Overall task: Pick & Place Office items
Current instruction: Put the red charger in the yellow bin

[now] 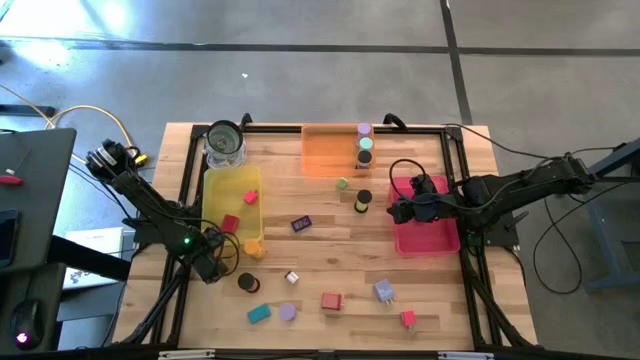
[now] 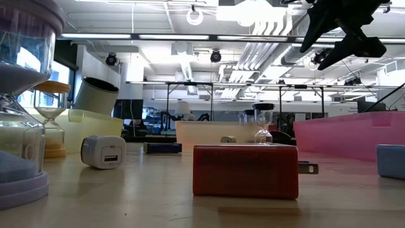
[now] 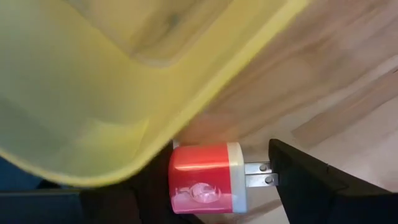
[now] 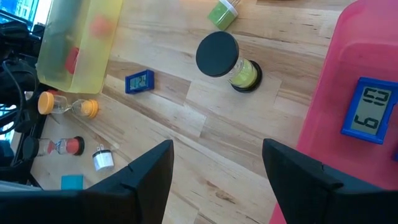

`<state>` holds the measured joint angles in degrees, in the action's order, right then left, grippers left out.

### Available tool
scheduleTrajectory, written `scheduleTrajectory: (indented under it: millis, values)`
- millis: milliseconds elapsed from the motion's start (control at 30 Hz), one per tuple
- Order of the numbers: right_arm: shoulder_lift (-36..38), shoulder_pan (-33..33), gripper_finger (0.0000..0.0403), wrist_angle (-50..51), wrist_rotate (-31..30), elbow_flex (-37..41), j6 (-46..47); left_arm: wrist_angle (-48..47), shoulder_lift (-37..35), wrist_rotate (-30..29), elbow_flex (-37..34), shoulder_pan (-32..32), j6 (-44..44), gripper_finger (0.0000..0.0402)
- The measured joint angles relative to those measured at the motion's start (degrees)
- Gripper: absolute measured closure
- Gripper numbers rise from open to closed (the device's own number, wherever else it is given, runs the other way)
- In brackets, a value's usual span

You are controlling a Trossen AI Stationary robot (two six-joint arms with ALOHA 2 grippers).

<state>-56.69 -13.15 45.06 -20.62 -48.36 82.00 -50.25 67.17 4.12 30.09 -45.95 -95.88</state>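
The left gripper [image 3: 205,186] is low over the near left part of the table [image 1: 330,255], just at the near end of the yellow tray [image 1: 232,190]. A little red block with two metal prongs [image 3: 204,179] sits right between its two dark fingers [image 3: 323,186]. The block's long side runs across the gap, with the prongs poking toward one finger. In the left wrist view that finger looks very close to the prongs, but it is hard to tell if it is touching them. So nobody can tell yet if the jaws are squeezing the block or only partly open around it. The tray's edge hangs just beside the block.

The right gripper [image 4: 217,168] waits with its jaws spread over the pink tray [image 1: 425,235] on the right side. It is far from this block, so the left arm is the nearer one.
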Motion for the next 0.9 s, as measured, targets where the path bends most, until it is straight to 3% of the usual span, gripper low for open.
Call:
scheduleTrajectory:
  millis: [233,567,900]
  values:
    - [0.0,0.0,0.0168,0.1,0.2,0.0,-0.4,0.4,-2.0,3.7,0.1,0.0,0.3,0.0162]
    - [0.0,0.0,0.0168,0.2,-0.1,0.0,-1.2,0.6,-14.0,2.7,2.2,0.0,-4.1,0.0168]
    - [0.0,0.0,0.0168,0.2,-0.4,0.0,-1.4,-1.7,-25.2,-13.6,8.3,2.1,-2.8,0.0168]
